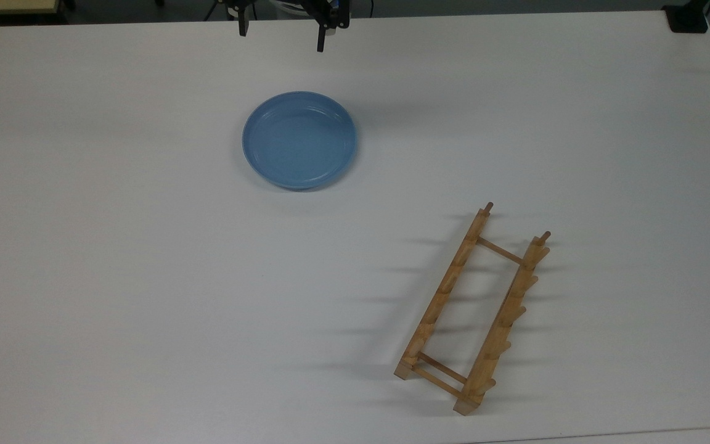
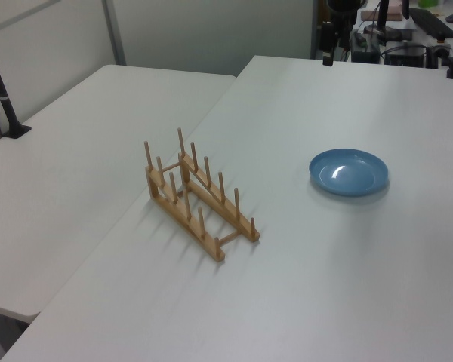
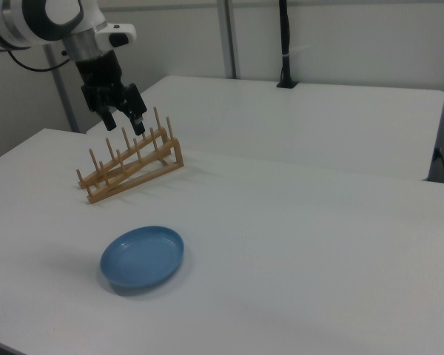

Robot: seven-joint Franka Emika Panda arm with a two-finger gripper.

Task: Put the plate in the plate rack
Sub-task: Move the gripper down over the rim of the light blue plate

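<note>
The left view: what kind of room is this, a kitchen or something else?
Probably a lab or office, not a kitchen. Plain white tables stand pushed together, partition panels behind them, and a keyboard and cables lie at the far end.

Item count, referenced to the white desk (image 1: pixel 145 277):

- One round, shallow, light-blue plate (image 1: pixel 299 139), resting on the desk.
- One light-wood plate rack (image 1: pixel 472 308) on the desk, comprising two parallel rails with rows of upright pegs.
- One two-finger black hand (image 3: pixel 121 118) above the desk.
- A second white desk (image 2: pixel 68 173) adjoins the first.
</note>
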